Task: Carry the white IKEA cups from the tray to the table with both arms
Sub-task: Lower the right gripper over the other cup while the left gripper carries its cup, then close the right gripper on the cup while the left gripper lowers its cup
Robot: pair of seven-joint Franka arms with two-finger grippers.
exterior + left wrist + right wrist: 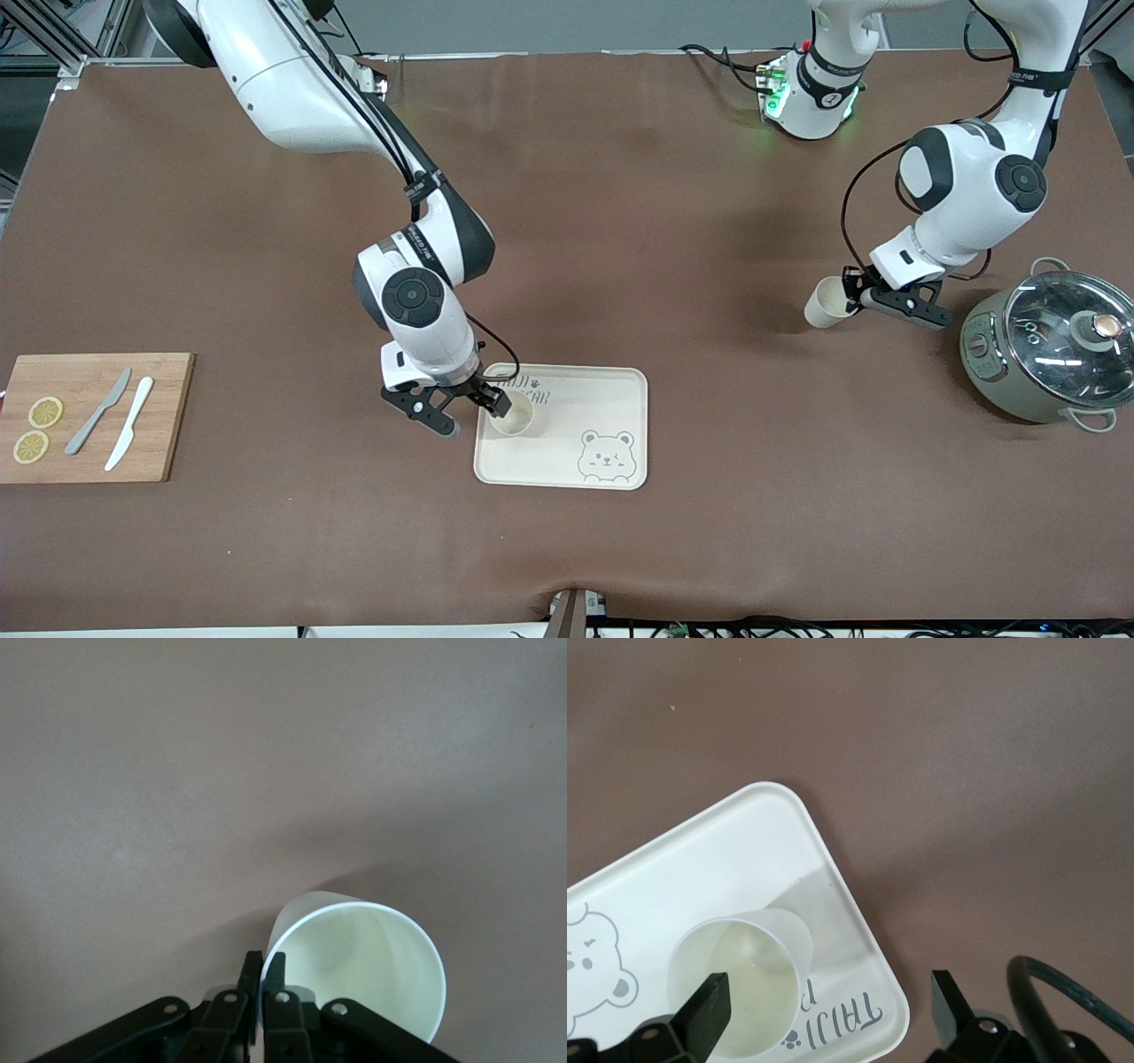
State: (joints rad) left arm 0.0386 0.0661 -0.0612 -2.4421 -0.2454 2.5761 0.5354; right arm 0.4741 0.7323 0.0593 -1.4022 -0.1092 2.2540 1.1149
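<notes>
One white cup (514, 415) stands upright on the cream bear tray (571, 430), in the corner toward the right arm's end. My right gripper (474, 416) is open over that corner, one finger over the cup's mouth and the other outside the tray's edge. In the right wrist view the cup (740, 983) stands on the tray (700, 868) with the open gripper (828, 997) straddling its wall. My left gripper (852, 297) is shut on the rim of the second white cup (826, 303), holding it tilted above the bare table. In the left wrist view the gripper (264, 979) pinches the cup (354, 974) by its rim.
A wooden cutting board (159, 416) with two lemon slices (37, 430), a grey knife (97, 412) and a white knife (130, 424) lies at the right arm's end. A grey-green pot with a glass lid (1050, 346) stands at the left arm's end, beside my left gripper.
</notes>
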